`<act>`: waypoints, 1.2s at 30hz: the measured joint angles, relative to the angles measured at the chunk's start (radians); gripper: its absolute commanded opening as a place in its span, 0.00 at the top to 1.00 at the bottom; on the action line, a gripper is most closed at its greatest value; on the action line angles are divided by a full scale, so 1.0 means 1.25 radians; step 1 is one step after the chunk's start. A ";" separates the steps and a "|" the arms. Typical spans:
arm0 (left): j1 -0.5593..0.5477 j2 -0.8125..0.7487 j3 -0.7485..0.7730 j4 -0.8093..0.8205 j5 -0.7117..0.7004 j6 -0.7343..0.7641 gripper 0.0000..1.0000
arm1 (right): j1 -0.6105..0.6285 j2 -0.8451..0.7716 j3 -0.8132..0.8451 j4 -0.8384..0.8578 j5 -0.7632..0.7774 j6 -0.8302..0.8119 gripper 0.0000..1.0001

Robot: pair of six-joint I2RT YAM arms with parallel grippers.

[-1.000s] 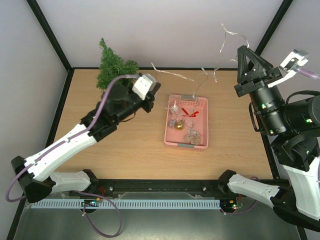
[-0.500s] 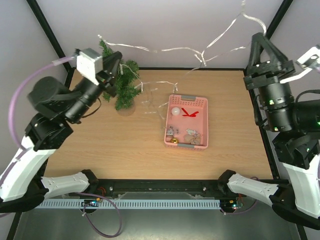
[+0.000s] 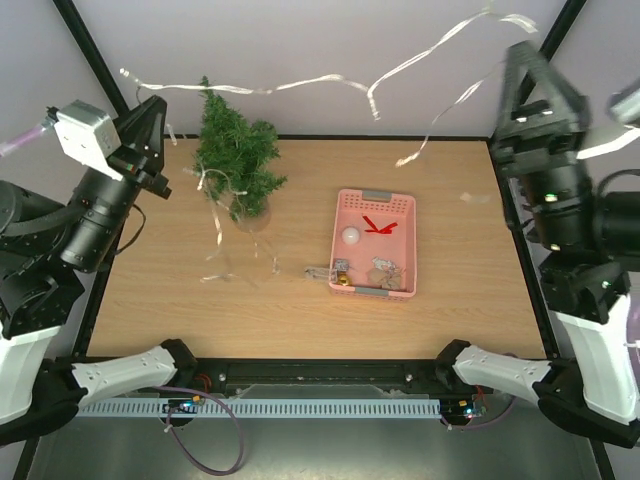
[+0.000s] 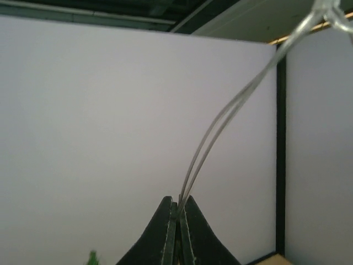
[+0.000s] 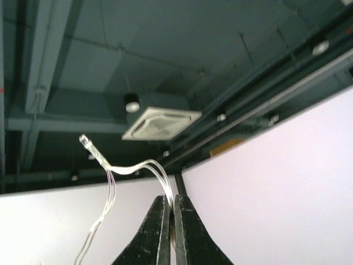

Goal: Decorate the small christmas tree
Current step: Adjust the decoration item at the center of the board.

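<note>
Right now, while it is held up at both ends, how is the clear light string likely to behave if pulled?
Probably floppy: the light string sags and curls between the left end effector and the right end effector, with loops dangling beside the small christmas tree. Likely light, since two fingertip pinches hold it aloft. Pulled, it might snag the branches.

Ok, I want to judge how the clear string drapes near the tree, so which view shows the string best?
Top external: the clear string arcs high from side to side, a loose strand hanging by the small christmas tree. Each wrist view shows only a short length, pinched in the left gripper and right gripper.
</note>
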 measured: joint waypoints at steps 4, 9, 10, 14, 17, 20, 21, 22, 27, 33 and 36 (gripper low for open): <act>0.000 -0.051 -0.096 -0.041 -0.054 -0.042 0.97 | 0.000 -0.013 -0.117 -0.013 -0.027 0.025 0.98; 0.000 -0.109 -0.323 -0.138 -0.108 -0.166 0.98 | 0.000 0.002 -0.277 -0.094 -0.049 0.039 0.98; 0.000 -0.114 -0.360 -0.151 -0.115 -0.193 0.98 | 0.000 0.009 -0.296 -0.110 -0.049 0.038 0.98; 0.000 -0.131 -0.520 -0.225 -0.130 -0.320 0.97 | 0.000 0.029 -0.382 -0.164 -0.043 0.020 0.98; 0.000 -0.145 -0.597 -0.270 -0.120 -0.405 0.86 | 0.000 0.034 -0.400 -0.175 -0.036 0.006 0.98; 0.000 -0.173 -0.634 -0.288 -0.090 -0.467 0.69 | 0.000 0.042 -0.406 -0.175 -0.030 -0.020 0.98; 0.000 -0.184 -0.638 -0.288 -0.074 -0.483 0.61 | 0.000 0.044 -0.406 -0.175 -0.028 -0.029 0.98; 0.000 -0.192 -0.639 -0.285 -0.058 -0.490 0.55 | 0.000 0.048 -0.406 -0.174 -0.028 -0.041 0.98; 0.000 -0.218 -0.639 -0.207 0.120 -0.453 0.35 | 0.000 0.069 -0.406 -0.167 -0.048 -0.122 0.98; 0.000 -0.194 -0.625 -0.149 0.266 -0.349 0.34 | 0.000 0.017 -0.484 -0.101 -0.159 -0.262 0.98; 0.000 -0.181 -0.613 -0.127 0.288 -0.298 0.34 | 0.000 -0.038 -0.554 -0.071 -0.248 -0.334 0.98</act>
